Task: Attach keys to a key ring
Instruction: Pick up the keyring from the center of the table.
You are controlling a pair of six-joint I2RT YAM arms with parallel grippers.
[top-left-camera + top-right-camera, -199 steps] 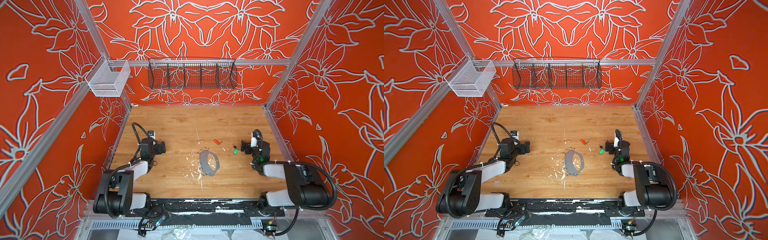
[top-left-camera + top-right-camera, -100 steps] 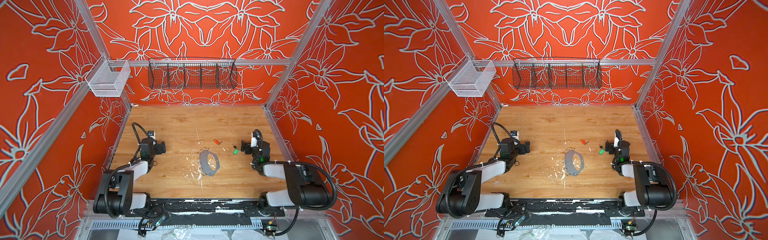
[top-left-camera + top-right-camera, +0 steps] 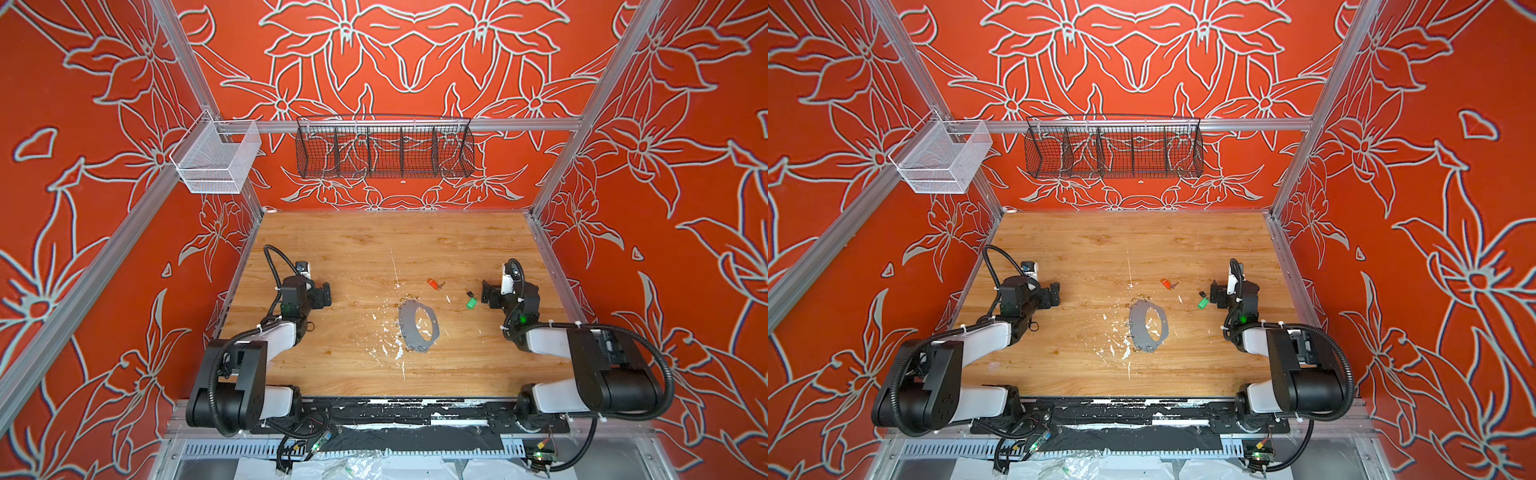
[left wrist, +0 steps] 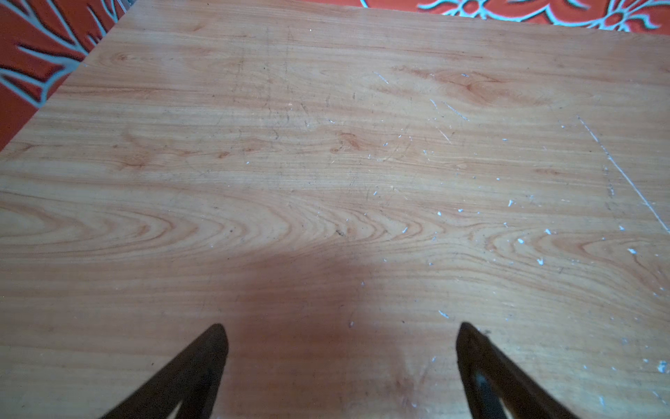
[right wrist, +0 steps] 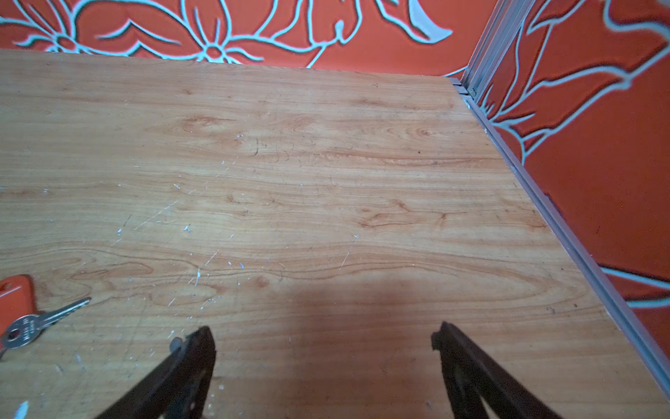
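Observation:
The key ring (image 3: 406, 330) (image 3: 1137, 328), a flat grey oval hoop with small wire rings on its rim, lies flat mid-table. Beyond it rests the orange-tagged key (image 3: 433, 284) (image 3: 1166, 283), whose tag (image 5: 14, 297) and silver blade (image 5: 34, 323) show at the edge of the right wrist view. The green-tagged key (image 3: 471, 302) (image 3: 1202, 303) lies just beside my right gripper (image 3: 487, 294) (image 3: 1214, 294) (image 5: 322, 332), which is open over bare wood. My left gripper (image 3: 325, 296) (image 3: 1054, 295) (image 4: 340, 333) stands open at the left, holding nothing.
White paint flecks (image 3: 386, 345) dot the wood beside the hoop. A black wire basket (image 3: 384, 151) hangs on the back rail and a white mesh basket (image 3: 216, 162) on the left rail. Red patterned walls close the table on three sides.

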